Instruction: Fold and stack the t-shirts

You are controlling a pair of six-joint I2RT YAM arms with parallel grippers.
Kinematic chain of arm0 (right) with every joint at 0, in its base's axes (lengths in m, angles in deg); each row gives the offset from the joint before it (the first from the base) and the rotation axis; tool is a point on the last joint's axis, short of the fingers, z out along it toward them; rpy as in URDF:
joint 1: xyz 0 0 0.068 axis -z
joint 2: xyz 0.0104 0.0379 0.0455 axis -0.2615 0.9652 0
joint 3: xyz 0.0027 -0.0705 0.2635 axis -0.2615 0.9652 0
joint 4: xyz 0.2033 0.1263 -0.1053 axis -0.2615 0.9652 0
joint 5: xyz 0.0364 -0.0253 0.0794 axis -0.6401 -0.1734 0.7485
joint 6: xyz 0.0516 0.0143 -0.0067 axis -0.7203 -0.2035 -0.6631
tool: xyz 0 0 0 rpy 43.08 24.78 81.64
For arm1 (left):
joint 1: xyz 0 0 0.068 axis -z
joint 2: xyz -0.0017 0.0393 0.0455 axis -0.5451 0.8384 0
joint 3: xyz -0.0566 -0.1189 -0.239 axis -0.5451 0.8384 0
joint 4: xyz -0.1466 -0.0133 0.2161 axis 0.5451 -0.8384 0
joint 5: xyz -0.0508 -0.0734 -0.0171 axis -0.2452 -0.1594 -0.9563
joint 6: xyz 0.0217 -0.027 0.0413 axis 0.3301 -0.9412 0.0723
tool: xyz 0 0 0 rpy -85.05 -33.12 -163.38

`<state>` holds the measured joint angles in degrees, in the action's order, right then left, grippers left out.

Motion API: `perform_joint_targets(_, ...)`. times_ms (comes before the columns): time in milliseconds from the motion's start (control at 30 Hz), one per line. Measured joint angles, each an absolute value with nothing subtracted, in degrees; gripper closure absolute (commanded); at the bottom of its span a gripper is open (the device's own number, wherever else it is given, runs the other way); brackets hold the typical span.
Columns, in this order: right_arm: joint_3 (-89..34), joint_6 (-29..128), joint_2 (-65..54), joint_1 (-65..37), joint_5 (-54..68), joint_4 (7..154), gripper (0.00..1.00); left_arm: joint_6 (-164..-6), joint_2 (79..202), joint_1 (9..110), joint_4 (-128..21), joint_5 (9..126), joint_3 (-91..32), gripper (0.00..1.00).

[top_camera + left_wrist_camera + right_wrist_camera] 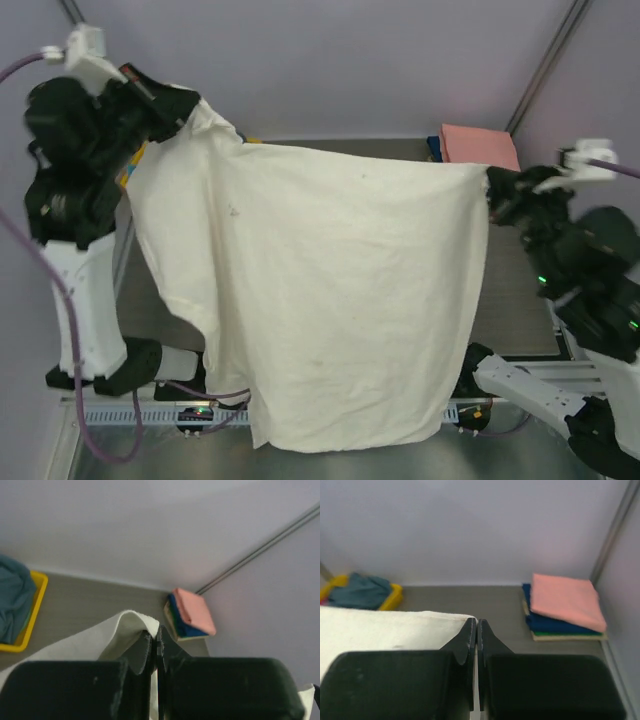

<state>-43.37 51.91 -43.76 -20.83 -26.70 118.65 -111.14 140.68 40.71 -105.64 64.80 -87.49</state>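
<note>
Hanging between both arms, the cream-white t-shirt [330, 290] is draping like a curtain above the table [518, 300]. The left gripper [188, 110] and right gripper [488, 186] are each clenching one upper corner. The held edge is running left to right, and the folded stack [478, 145] is lying nearer the right arm.

One cream t-shirt [320, 300], one folded stack [565, 607], one yellow bin [34, 607]
</note>
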Motion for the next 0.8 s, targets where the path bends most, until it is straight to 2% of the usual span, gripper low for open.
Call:
perform_joint_targets(33, -40.74, 52.43, -40.2, -20.72, -30.7, 117.82, 0.99, -110.74, 144.57, 40.71, -105.73, 64.14, -86.37, 1.0)
perform_joint_targets(100, -35.52, 53.31, -30.61, -18.78, -36.61, 116.0, 0.99, -109.48, 155.58, 40.84, -105.95, 62.85, -84.91, 0.89)
perform_joint_targets(167, -32.44, 52.85, -20.79, -12.77, -36.43, 114.39, 0.98, -107.6, 167.56, 41.15, -106.86, 62.29, -85.96, 0.7)
perform_joint_targets(200, -31.56, 52.11, -15.26, -9.47, -35.77, 113.86, 0.84, -106.59, 173.86, 41.37, -107.76, 62.29, -87.22, 0.58)
perform_joint_targets(233, -31.17, 50.99, -8.2, -4.98, -34.94, 113.51, 0.61, -105.58, 180.24, 41.61, -109.73, 62.35, -89.37, 0.53)
perform_joint_targets(267, -31.15, 49.83, -3.46, -2.43, -34.44, 113.38, 0.22, -104.82, 185.53, 41.74, -111.5, 62.66, -91.11, 0.5)
perform_joint_targets(300, -31.17, 49.13, 2.09, 0.09, -33.96, 113.19, 0.12, -103.92, 192.46, 41.96, -114.6, 63.16, -94.76, 0.45)
perform_joint_targets(333, -31.39, 48.94, 5.5, 1.68, -33.79, 113.23, 0.05, -103.29, 196.15, 42.11, -115.56, 63.64, -96.01, 0.43)
perform_joint_targets(400, -33.25, 48.15, 12.04, 3.67, -33.59, 114.72, 0.02, -102.39, 199.82, 42.4, -117.62, 64.63, -94.35, 0.39)
perform_joint_targets(500, -36.9, 46.42, 15.53, 3.1, -31.43, 115.66, 0.02, -101.39, 196.3, 42.61, -117.38, 66.55, -85.98, 0.37)
perform_joint_targets(633, -36.42, 42.88, 10.33, 0.24, -24.89, 113.03, 0.01, -100.56, 182.79, 42.75, -115.06, 70.55, -73.06, 0.38)
perform_joint_targets(800, -28.0, 36.61, 2.62, -1.9, -14.33, 108.9, 0.01, -100.34, 161.29, 42.94, -108.92, 75.23, -55.03, 0.38)
